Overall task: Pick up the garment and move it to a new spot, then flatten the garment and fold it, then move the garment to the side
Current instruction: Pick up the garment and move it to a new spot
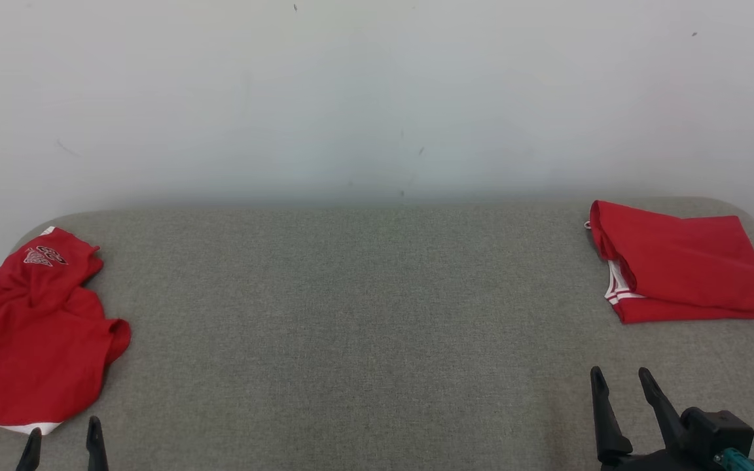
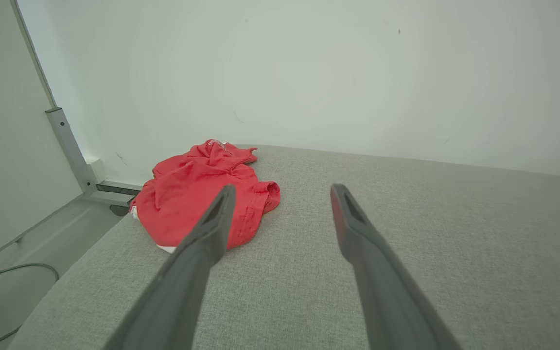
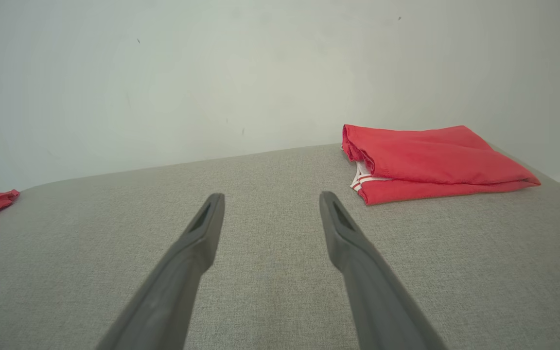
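Crumpled red jersey [image 1: 36,333] lies at nine o'clock on grey tabletop [image 1: 351,314]; folded red garment [image 1: 678,268] (white-striped trim) at two o'clock. Left gripper [image 1: 65,428] and right gripper [image 1: 620,376] gape wide, empty.

The right gripper [image 1: 620,373] has two long black fingers [image 1: 604,418] tapering to blunt tips. They rise from a blocky black housing [image 1: 717,425] with a small teal fitting [image 1: 738,461] at its lower corner. The left gripper [image 1: 65,428] has matching dark fingers. Seen close, each matt grey finger [image 2: 202,253] carries a narrow slot-shaped recess [image 2: 212,212] near its tip.
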Controlling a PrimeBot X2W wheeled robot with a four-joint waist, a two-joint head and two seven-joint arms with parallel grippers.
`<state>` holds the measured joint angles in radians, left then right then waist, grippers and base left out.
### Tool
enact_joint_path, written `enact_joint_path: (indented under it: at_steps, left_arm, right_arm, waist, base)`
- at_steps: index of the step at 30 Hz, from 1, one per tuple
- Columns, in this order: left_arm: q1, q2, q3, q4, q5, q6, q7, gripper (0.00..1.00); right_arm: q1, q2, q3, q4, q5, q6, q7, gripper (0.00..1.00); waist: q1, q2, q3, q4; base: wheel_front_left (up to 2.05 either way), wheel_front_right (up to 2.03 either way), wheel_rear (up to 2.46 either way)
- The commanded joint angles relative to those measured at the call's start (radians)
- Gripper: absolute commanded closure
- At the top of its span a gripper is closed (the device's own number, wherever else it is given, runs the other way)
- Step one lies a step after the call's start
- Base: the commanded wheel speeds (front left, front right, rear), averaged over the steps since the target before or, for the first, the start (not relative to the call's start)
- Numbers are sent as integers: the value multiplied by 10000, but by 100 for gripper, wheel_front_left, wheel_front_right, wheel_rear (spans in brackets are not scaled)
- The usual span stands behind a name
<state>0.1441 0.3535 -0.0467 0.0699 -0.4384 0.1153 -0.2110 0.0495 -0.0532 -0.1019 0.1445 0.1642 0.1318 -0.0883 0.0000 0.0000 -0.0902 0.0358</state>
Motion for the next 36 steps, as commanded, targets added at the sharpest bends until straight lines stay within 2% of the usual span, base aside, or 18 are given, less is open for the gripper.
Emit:
enact_joint_path:
  at_steps: [1,17,36]
  left_arm:
    - [94,25,-28,30,51,62,-35,0]
    - [176,479,-412,-548,645,513,823,0]
    - [348,607,-454,-973,450,650,1026,0]
  right_arm:
    - [18,37,27,2,-49,-26,-13,0]
    - [52,44,50,-250,-283,-26,289,0]
    - [177,45,18,-416,-229,-27,411,0]
  waist:
    - [0,0,12,-1]
    - [0,0,36,38]
    - [0,0,17,35]
  base:
    - [0,0,0]
    - [0,0,0]
    - [0,0,0]
